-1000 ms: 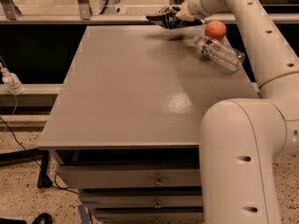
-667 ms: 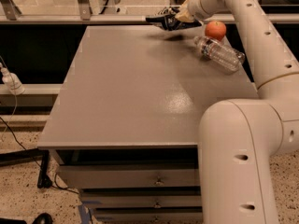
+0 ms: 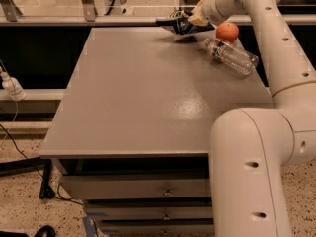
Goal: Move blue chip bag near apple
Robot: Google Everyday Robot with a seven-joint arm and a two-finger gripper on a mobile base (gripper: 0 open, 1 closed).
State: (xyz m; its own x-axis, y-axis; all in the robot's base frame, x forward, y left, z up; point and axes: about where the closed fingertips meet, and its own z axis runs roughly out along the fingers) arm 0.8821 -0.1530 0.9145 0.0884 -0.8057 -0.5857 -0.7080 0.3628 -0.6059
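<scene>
The blue chip bag (image 3: 183, 27) is dark navy and is held just above the far edge of the grey table (image 3: 148, 98). My gripper (image 3: 180, 19) is at the far side of the table, shut on the bag. The apple (image 3: 227, 32) is orange-red and sits on the table to the right of the bag, a short gap away.
A clear plastic water bottle (image 3: 231, 57) lies on its side in front of the apple. My white arm (image 3: 261, 132) runs down the right side of the view. A glass rail stands behind the table. Cables lie on the floor at left.
The gripper with the bag has shifted slightly toward the apple.
</scene>
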